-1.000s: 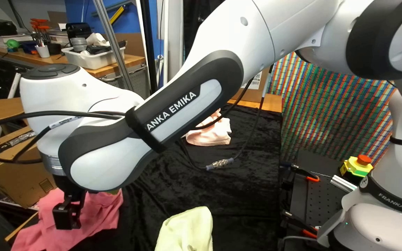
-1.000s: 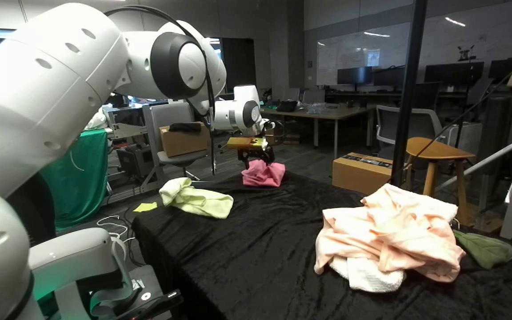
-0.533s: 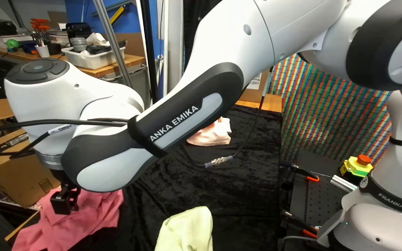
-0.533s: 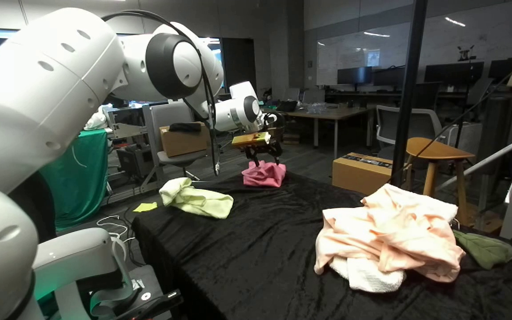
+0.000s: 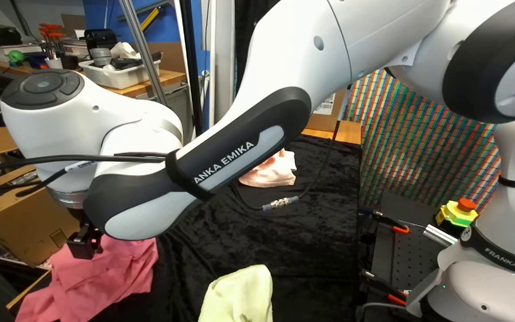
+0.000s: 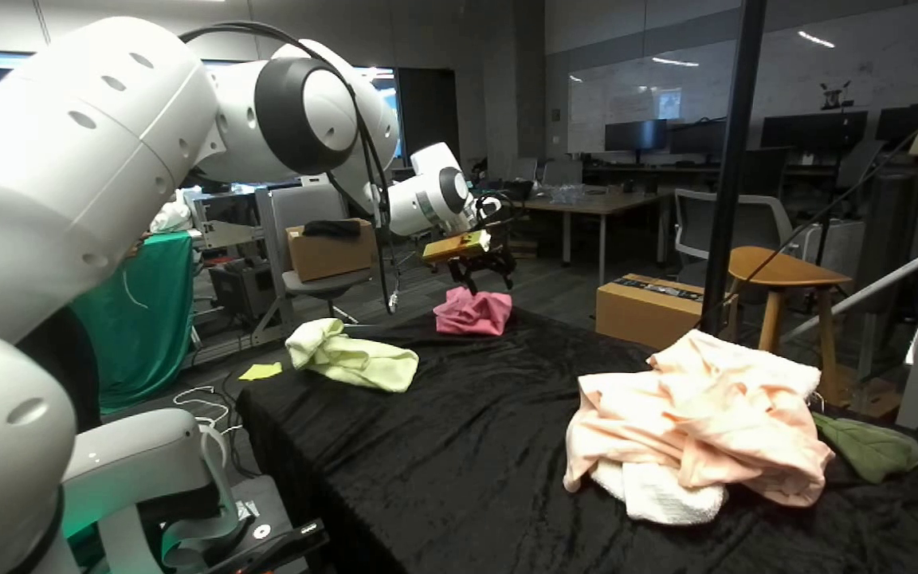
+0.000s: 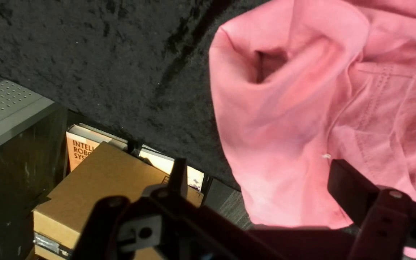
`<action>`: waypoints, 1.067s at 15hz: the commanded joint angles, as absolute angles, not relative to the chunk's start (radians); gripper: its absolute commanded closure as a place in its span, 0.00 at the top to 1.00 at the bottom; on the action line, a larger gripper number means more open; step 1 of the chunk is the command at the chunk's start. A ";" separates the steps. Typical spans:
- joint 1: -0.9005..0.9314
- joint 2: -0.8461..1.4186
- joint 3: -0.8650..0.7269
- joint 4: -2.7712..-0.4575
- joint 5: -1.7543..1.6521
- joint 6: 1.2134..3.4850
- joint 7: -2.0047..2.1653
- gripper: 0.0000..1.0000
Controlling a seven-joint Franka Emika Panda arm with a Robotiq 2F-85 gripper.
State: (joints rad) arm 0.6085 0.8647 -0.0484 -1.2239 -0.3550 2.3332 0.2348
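My gripper (image 5: 85, 245) is open and empty above the crumpled pink cloth (image 5: 101, 281) at the table's end. In an exterior view the gripper (image 6: 491, 283) is tilted, its black fingers spread apart above the pink cloth (image 6: 475, 313). In the wrist view the gripper (image 7: 258, 164) has its two fingers wide apart, with the pink cloth (image 7: 287, 137) seen beyond and between them. The cloth has folds, a small opening and a white speck. A pale yellow-green cloth (image 6: 355, 363) lies nearby; it also shows in an exterior view (image 5: 239, 293).
The black-covered table (image 6: 491, 434) bears a peach cloth (image 6: 698, 414) with a white towel (image 6: 670, 494) under it and a dark green cloth (image 6: 869, 446). A cardboard box (image 7: 103, 177) and books (image 7: 81, 144) lie beyond the edge. A black pole (image 6: 734, 159) stands nearby.
My gripper has risen from the pink cloth and tilted, and the wrist has shifted slightly outward. The pink, yellow-green and peach cloths stay in place.
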 commanded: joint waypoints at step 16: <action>0.560 0.883 0.005 -1.199 -0.200 2.280 0.279 1.00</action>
State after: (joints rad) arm 0.5772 0.8712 -0.0207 -1.2245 -0.2356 2.2995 0.2930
